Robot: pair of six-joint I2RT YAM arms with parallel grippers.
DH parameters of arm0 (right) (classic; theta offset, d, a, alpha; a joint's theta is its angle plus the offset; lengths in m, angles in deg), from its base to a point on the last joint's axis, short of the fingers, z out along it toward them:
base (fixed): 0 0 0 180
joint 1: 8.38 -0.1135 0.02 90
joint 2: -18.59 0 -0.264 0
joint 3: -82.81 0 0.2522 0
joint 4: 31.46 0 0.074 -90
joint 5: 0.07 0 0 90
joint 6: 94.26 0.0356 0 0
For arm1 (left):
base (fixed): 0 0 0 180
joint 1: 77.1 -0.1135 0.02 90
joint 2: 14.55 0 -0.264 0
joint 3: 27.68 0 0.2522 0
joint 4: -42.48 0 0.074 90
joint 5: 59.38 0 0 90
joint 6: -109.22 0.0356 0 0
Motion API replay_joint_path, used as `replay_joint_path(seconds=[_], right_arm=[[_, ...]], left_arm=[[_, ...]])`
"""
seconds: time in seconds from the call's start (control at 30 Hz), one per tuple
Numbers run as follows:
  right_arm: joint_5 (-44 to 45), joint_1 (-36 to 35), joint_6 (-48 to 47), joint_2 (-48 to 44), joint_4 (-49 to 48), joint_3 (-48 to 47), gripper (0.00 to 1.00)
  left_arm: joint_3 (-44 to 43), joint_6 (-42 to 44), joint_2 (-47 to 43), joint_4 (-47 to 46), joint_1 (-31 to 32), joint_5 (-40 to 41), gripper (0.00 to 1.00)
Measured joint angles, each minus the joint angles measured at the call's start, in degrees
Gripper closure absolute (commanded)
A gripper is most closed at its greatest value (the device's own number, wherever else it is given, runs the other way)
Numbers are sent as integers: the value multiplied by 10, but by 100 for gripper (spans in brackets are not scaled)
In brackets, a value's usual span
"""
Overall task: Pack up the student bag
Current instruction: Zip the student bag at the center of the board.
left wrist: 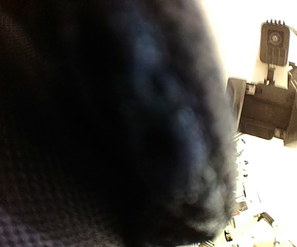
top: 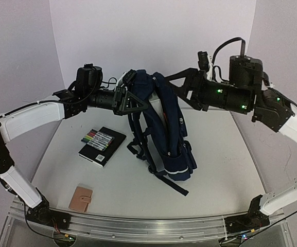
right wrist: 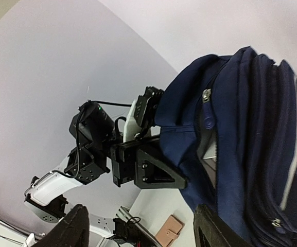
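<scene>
Tan pouch [top: 81,198] and marker-topped notebook [top: 102,145] lie on the worktop [top: 215,170] to the left of the student bag [top: 163,128], upright at mid-worktop, its top fabric clenched in the left fingers [right wrist: 153,172], the right fingers [right wrist: 217,229] parted beside it; a slipping pinch could let it topple.

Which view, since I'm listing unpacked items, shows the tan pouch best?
Top external: the tan pouch lies whole, unobstructed, on the table. Right wrist shows it small near the bottom edge; left wrist misses it, mostly filled by the student bag.
</scene>
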Motion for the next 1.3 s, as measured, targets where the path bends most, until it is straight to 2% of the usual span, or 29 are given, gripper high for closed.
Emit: replay_joint_path(seconds=[0.13,0.33,0.7,0.97,1.3], right_arm=[[-22,0,26,50,-31,6,49],[-9,11,52,95,-46,3,50],[53,44,72,124,-63,-8,52],[52,45,72,154,-61,-10,54],[127,41,67,145,-48,12,53]], left_arm=[[9,0,4,-6,3,10,100],[41,-2,5,-36,6,24,100],[92,-2,4,-46,8,42,100],[94,-4,4,-46,10,47,100],[98,-4,4,-56,18,47,100]])
